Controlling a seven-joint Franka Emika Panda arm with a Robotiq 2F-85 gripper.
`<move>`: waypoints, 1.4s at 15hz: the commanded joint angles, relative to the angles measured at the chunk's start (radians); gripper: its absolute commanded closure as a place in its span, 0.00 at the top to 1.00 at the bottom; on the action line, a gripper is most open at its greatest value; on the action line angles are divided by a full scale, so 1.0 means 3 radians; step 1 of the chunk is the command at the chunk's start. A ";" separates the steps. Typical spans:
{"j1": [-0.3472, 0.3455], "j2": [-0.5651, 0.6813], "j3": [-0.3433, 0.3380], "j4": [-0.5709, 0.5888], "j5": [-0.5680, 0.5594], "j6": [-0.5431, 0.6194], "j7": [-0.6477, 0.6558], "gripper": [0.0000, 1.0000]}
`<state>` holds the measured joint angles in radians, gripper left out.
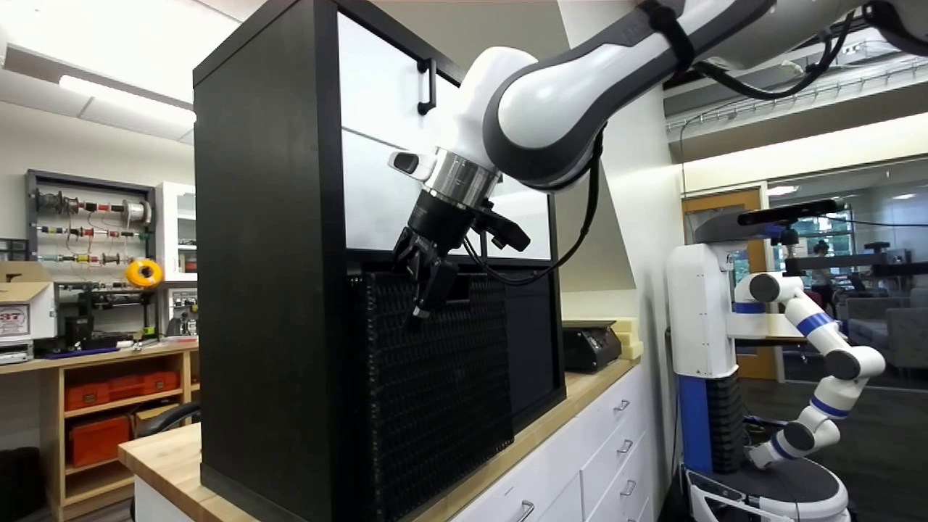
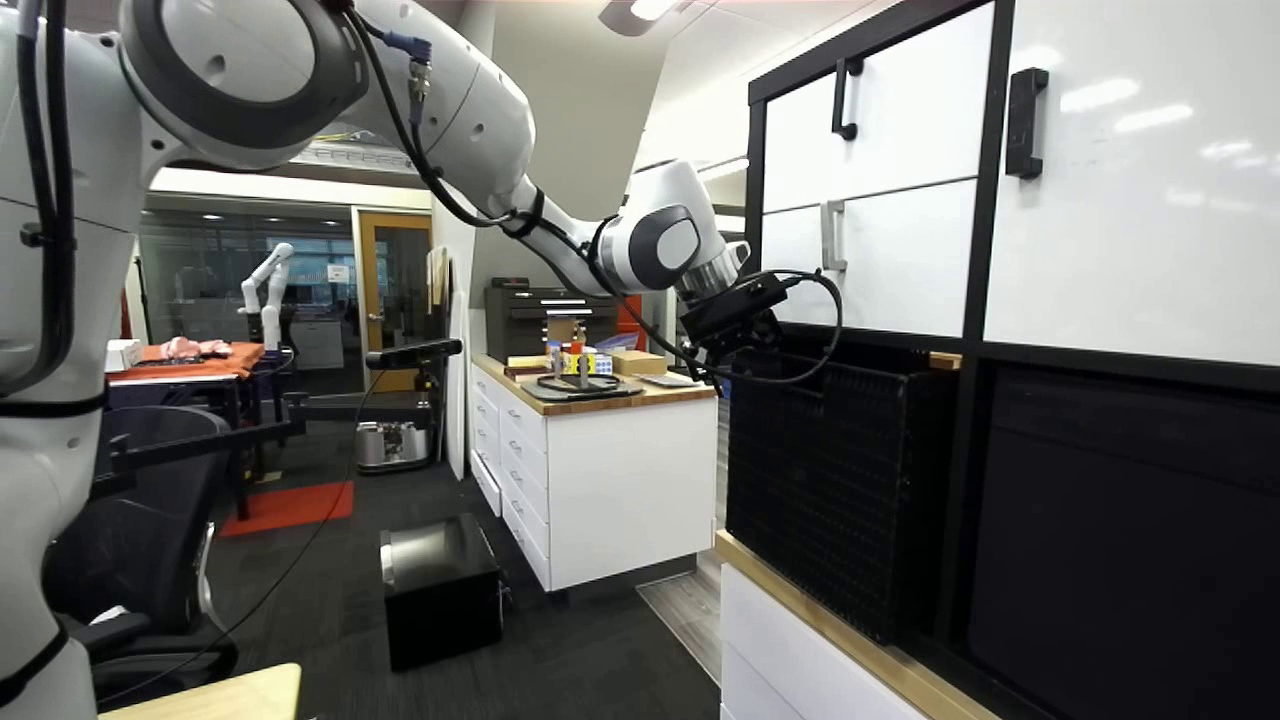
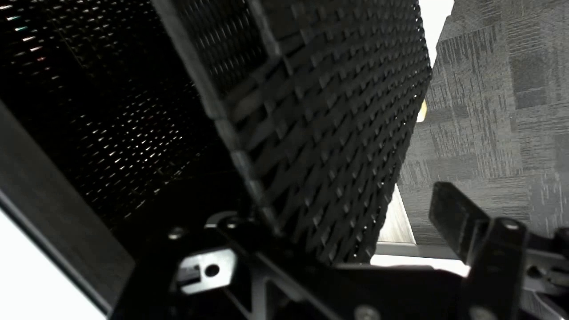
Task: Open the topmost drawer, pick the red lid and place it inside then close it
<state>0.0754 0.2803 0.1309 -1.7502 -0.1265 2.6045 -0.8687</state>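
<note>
One finger (image 3: 455, 218) of your widely parted jaws stands out in front of the black woven drawer (image 1: 442, 370), likely the topmost one meant, while its partner looks to sit just behind the top rim (image 3: 240, 155), too dark to tell whether it touches; nothing appears held. That rim runs across the cabinet (image 1: 290, 275) front, between the two and nearer the inner one, with the drawer's body below, so your pull seems to turn on straddling it. You can make out no red lid.
</note>
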 commanded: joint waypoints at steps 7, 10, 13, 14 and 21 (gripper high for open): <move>-0.0120 0.0027 0.0089 0.0169 0.0101 -0.0111 -0.0264 0.26; -0.0143 -0.0016 0.0122 0.0152 0.0213 -0.0206 -0.0347 0.08; -0.0166 -0.0110 0.0164 0.0089 0.0359 -0.0318 -0.0492 0.00; -0.0174 -0.0154 0.0176 0.0060 0.0420 -0.0356 -0.0559 0.00; -0.0164 -0.0450 0.0137 -0.0188 0.0609 -0.0565 -0.0714 0.01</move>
<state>0.0393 0.2425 0.1637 -1.7331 0.0221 2.4584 -1.0577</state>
